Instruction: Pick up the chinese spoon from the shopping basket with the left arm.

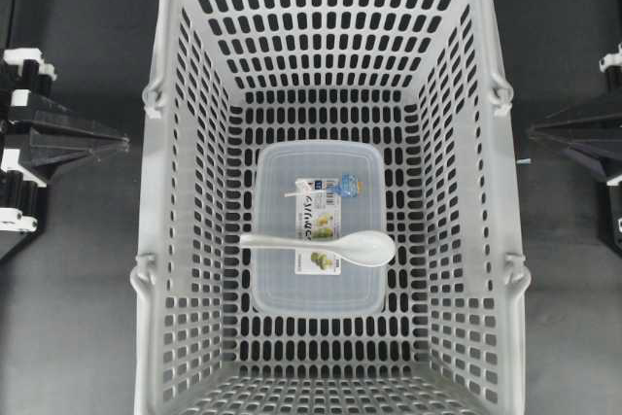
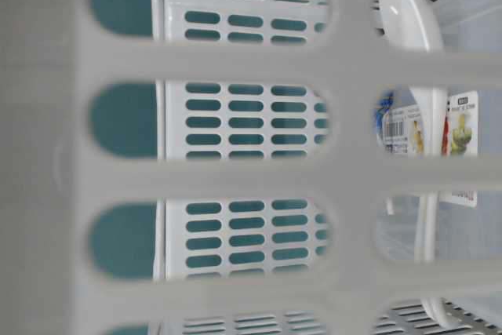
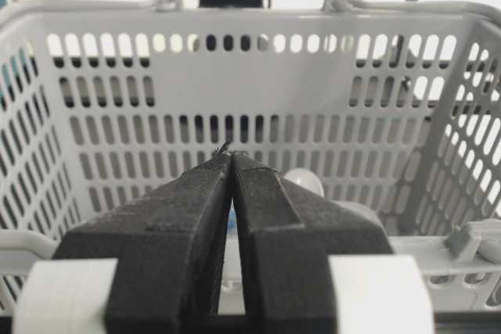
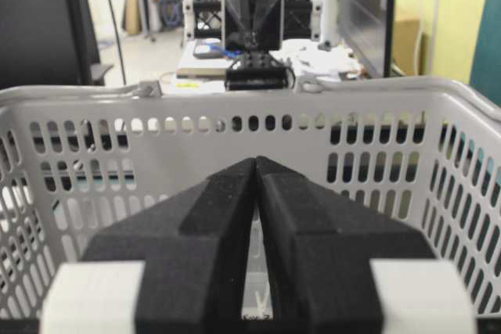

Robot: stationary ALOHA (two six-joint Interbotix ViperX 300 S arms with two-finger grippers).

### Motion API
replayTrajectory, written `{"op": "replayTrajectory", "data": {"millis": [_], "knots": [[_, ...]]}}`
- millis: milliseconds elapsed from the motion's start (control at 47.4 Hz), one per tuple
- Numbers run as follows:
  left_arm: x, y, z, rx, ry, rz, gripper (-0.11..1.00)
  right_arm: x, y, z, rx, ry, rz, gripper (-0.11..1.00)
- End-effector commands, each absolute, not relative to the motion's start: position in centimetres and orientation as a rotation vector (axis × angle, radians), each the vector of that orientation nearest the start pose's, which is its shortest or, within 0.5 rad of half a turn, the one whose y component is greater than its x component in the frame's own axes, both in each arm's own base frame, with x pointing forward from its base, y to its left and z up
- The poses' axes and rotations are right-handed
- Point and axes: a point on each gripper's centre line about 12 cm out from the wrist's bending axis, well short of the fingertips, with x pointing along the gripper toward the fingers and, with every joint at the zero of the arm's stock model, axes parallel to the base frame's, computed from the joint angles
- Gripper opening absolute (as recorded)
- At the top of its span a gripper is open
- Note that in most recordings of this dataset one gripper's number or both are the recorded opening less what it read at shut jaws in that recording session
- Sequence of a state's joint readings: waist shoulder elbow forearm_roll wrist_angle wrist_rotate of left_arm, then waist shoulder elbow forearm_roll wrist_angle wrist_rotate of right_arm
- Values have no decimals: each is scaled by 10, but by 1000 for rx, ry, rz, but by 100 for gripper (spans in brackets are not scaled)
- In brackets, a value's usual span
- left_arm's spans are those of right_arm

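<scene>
The white chinese spoon lies across the lid of a clear labelled container on the floor of the grey shopping basket, its bowl to the right. The table-level view shows the spoon through the basket's slots. My left gripper stays outside the basket's left wall, shut and empty. In the left wrist view the gripper's tips meet, and the spoon's bowl peeks out beyond them. My right gripper is shut outside the right wall; its closed tips face the basket.
The basket's tall slotted walls stand between both grippers and the spoon. Hinged handle joints stick out on its sides. A dark tabletop surrounds the basket.
</scene>
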State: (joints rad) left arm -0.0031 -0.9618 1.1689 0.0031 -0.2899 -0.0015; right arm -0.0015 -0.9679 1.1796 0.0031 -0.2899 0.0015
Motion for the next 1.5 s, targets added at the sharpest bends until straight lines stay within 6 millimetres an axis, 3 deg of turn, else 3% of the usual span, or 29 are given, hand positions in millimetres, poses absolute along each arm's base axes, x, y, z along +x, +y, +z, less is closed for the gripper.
{"op": "replayTrajectory", "data": {"millis": [0, 274, 464, 950, 1098, 1182, 1372, 1477], "knots": [[206, -3, 303, 18, -86, -18, 6, 200, 0, 295, 14, -84, 1, 0], [235, -9, 325, -9, 37, -39, 0, 199, 0, 294, 55, -69, 0, 0], [263, -19, 339, 4, 255, -68, 0, 199, 0, 294, 101, -68, 1, 0], [353, -37, 318, 30, 718, -76, 0, 199, 0, 293, 102, -55, 1, 0], [373, -40, 304, 45, 840, -75, 2, 199, 0, 291, 104, -43, 2, 11], [380, -42, 296, 42, 883, -71, 18, 199, 0, 291, 105, -45, 0, 22], [400, -49, 280, 54, 947, -82, 75, 199, 2, 291, 103, -44, 11, 55], [413, -51, 273, 63, 964, -85, 91, 199, 3, 291, 101, -42, 14, 67]]}}
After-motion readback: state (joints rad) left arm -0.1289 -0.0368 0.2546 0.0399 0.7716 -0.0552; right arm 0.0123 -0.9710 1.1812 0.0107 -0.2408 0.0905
